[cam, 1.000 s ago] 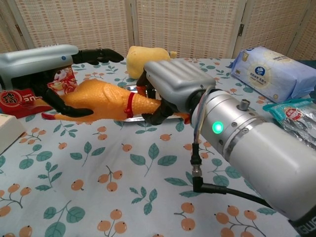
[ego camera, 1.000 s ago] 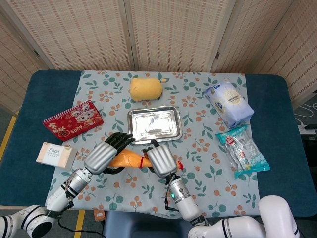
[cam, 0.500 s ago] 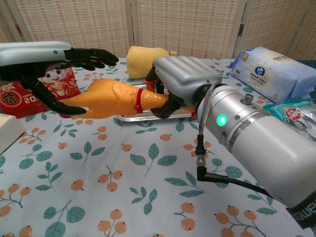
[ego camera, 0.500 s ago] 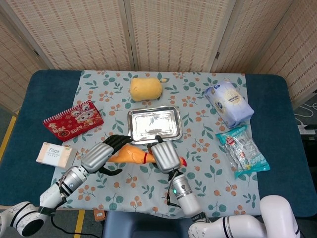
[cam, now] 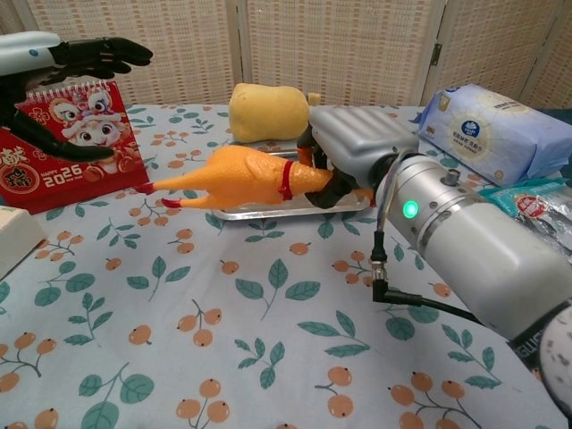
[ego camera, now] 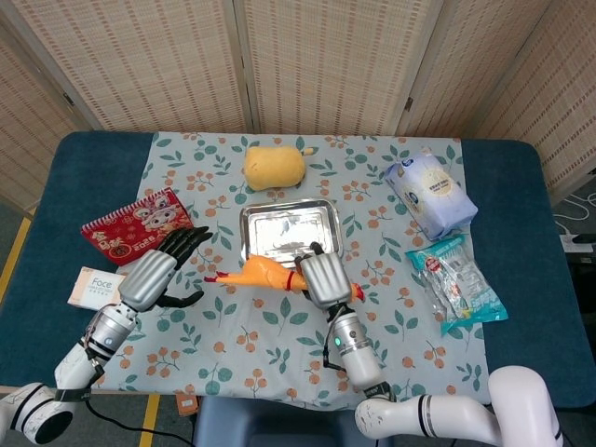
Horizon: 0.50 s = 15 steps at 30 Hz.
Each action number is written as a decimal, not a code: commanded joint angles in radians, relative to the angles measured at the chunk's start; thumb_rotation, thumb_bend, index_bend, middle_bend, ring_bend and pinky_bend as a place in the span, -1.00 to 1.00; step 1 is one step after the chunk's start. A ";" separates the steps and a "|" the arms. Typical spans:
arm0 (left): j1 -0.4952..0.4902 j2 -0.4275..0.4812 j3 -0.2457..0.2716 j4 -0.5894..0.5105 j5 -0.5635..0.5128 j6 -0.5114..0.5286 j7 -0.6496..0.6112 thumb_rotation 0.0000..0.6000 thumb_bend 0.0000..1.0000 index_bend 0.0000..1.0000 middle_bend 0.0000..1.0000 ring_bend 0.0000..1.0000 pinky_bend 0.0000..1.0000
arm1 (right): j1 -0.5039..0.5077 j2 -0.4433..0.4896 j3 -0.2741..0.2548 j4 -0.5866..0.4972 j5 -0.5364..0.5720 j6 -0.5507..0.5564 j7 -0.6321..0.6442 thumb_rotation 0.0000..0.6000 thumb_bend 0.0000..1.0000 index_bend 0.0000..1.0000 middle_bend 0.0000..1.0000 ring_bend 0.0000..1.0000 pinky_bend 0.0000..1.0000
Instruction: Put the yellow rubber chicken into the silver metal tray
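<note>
A table (ego camera: 56,186) with a leaf-and-berry cloth stands before woven screens. The silver tray (ego camera: 289,233) lies near the middle of the cloth and holds nothing yet. The right hand (ego camera: 324,277) grips the yellow rubber chicken (ego camera: 265,275) at its neck end, holding it clear of the cloth just at the tray's near edge. The left hand (ego camera: 154,275), fingers spread and holding nothing, hovers toward the table's left edge. The pickup looks done; carrying the chicken over the rim and letting go remain.

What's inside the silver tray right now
Most of the silver metal tray shows only its bare, shiny bottom. The right hand holds the yellow rubber chicken at the tray's near edge, and hand and chicken hide that edge and corner.
</note>
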 commanded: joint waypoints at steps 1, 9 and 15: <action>0.013 -0.015 0.013 0.031 0.019 0.014 -0.019 1.00 -0.47 -1.00 -1.00 -1.00 -0.97 | 0.028 -0.034 0.044 0.122 0.020 -0.041 0.060 1.00 -0.26 0.79 0.23 0.48 1.00; -0.011 -0.056 0.006 0.113 -0.002 -0.034 -0.033 1.00 -0.43 -1.00 -1.00 -1.00 -0.97 | 0.078 -0.100 0.092 0.364 0.026 -0.098 0.149 1.00 -0.26 0.79 0.24 0.48 1.00; -0.026 -0.081 0.006 0.156 -0.013 -0.066 -0.050 1.00 -0.42 -1.00 -1.00 -1.00 -0.97 | 0.133 -0.166 0.123 0.545 0.001 -0.140 0.251 1.00 -0.26 0.81 0.24 0.48 1.00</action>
